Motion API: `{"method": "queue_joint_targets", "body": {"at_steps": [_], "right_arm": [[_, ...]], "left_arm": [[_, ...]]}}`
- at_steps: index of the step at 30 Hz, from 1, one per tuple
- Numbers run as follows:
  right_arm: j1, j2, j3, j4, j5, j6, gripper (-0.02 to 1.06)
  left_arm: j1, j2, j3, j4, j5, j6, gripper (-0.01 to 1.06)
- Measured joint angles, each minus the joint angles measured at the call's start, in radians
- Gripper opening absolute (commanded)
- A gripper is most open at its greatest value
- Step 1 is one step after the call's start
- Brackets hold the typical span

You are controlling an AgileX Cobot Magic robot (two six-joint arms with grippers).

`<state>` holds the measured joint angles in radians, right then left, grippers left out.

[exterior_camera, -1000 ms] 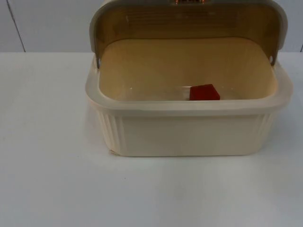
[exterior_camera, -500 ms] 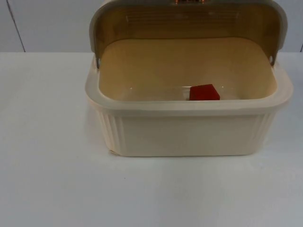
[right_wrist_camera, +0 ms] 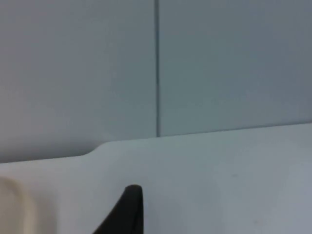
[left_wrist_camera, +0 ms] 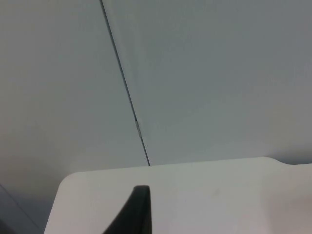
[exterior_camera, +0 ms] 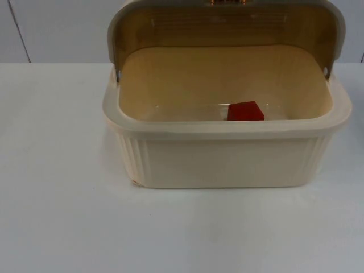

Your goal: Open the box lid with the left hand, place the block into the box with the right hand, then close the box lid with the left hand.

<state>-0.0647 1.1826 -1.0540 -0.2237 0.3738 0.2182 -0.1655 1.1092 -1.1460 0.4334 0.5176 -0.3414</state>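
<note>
A cream plastic box (exterior_camera: 227,129) stands in the middle of the white table, seen from the top view. Its brownish translucent lid (exterior_camera: 227,23) is swung up and back, leaving the box open. A red block (exterior_camera: 245,111) lies on the box floor, close to the front wall and a little right of centre. My left gripper (left_wrist_camera: 139,214) hangs over the table's far edge, facing the grey partition wall. My right gripper (right_wrist_camera: 127,212) also faces the wall, with a cream edge of the box (right_wrist_camera: 12,209) beside it. Neither holds anything that I can see.
White table (exterior_camera: 62,216) stretches in front of the box and to its left. The grey partition wall (exterior_camera: 57,28) closes the table at the back, with a dark vertical seam (left_wrist_camera: 124,92) in it.
</note>
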Motion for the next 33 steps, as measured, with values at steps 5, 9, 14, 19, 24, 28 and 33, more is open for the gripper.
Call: {"method": "queue_joint_targets", "body": {"at_steps": [5, 9, 14, 19, 24, 28, 33], "right_arm": [[0.0, 0.0, 0.0, 0.247, 0.0, -0.227, 1.05], [0.0, 0.0, 0.0, 0.302, -0.002, -0.303, 1.05], [0.0, 0.0, 0.0, 0.302, -0.002, -0.303, 1.05], [0.0, 0.0, 0.0, 0.293, -0.002, -0.295, 1.05], [0.0, 0.0, 0.0, 0.257, 0.004, -0.258, 1.05], [0.0, 0.0, 0.0, 0.255, 0.004, -0.256, 1.05], [0.0, 0.0, 0.0, 0.255, 0.005, -0.256, 1.05]], "left_arm": [[0.0, 0.0, 0.0, 0.0, 0.0, 0.0, 1.04], [0.0, 0.0, 0.0, 0.0, 0.0, 0.0, 1.04], [0.0, 0.0, 0.0, 0.0, 0.016, 0.0, 1.04], [0.0, 0.0, 0.0, 0.0, 0.047, -0.019, 1.04], [0.0, 0.0, 0.0, 0.0, 0.099, -0.136, 1.04], [0.0, 0.0, 0.0, 0.004, 0.13, -0.17, 1.04], [0.0, 0.0, 0.0, 0.028, 0.126, -0.175, 1.04]]}}
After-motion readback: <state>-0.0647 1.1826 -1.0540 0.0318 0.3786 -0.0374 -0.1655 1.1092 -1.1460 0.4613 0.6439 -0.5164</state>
